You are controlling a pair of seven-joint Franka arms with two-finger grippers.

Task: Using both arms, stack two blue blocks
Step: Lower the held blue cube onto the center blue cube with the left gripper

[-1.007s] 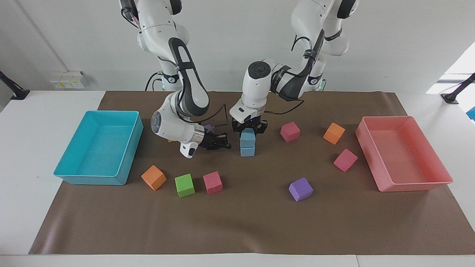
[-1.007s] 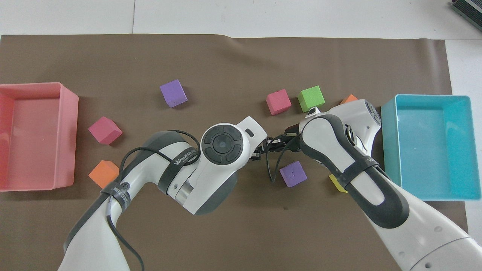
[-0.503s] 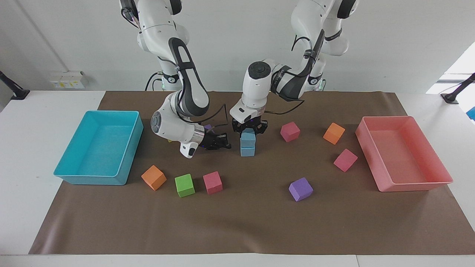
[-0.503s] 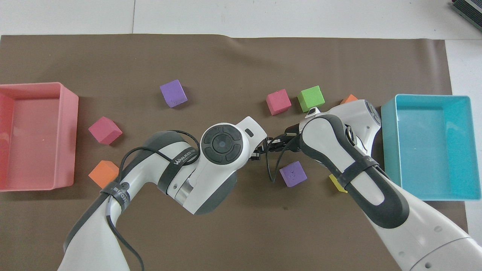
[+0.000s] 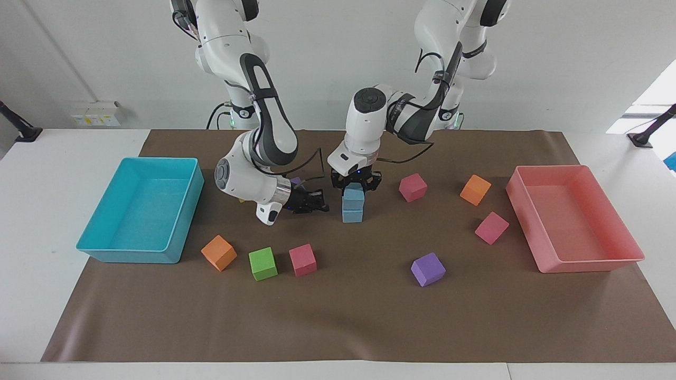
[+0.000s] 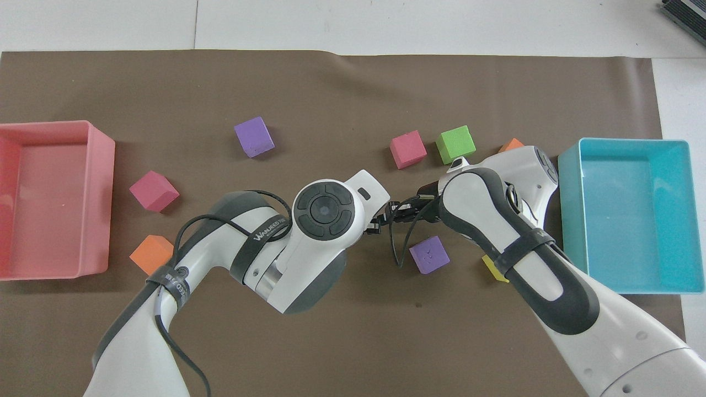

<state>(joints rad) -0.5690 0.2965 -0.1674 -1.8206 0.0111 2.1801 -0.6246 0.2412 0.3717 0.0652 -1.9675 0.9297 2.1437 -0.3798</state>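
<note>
Sky-blue foam stands out at the middle of the brown mat (image 5: pixel 348 316) in the facing view — the two blue blocks (image 5: pixel 352 206) sit stacked, one squarely on the other, the lower one resting on the mat. The left gripper (image 5: pixel 354 184) points straight down over the stack, its black fingers (image 5: pixel 373 182) set on either side of the upper block's top; whether they press the foam or have let go cannot be told. The right gripper (image 5: pixel 318 202) lies low and level just beside the stack, toward the right arm's end of the table, tips aimed at the blocks but apart from them; its grip state cannot be made out either. A turquoise tray (image 5: pixel 185 211) sits at the right arm's end and a pink tray (image 5: pixel 533 227) at the left arm's end. Farther from the robots than the stack lie an orange cube (image 5: pixel 218 252), a green cube (image 5: pixel 262 263), a pink cube (image 5: pixel 302 259) and a purple cube (image 5: pixel 428 268).

From overhead, the left arm's wrist (image 6: pixel 325 209) covers the stack entirely, so the blocks do not show. The right arm (image 6: pixel 496 220) reaches in from the turquoise tray's (image 6: pixel 568 209) end, and only dark gripper parts and cable show between the two wrists. A second purple cube (image 6: pixel 429 255) lies on the mat nearer to the robots than that gap — a yellow corner (image 6: pixel 493 270) peeks out under the right arm.
</note>
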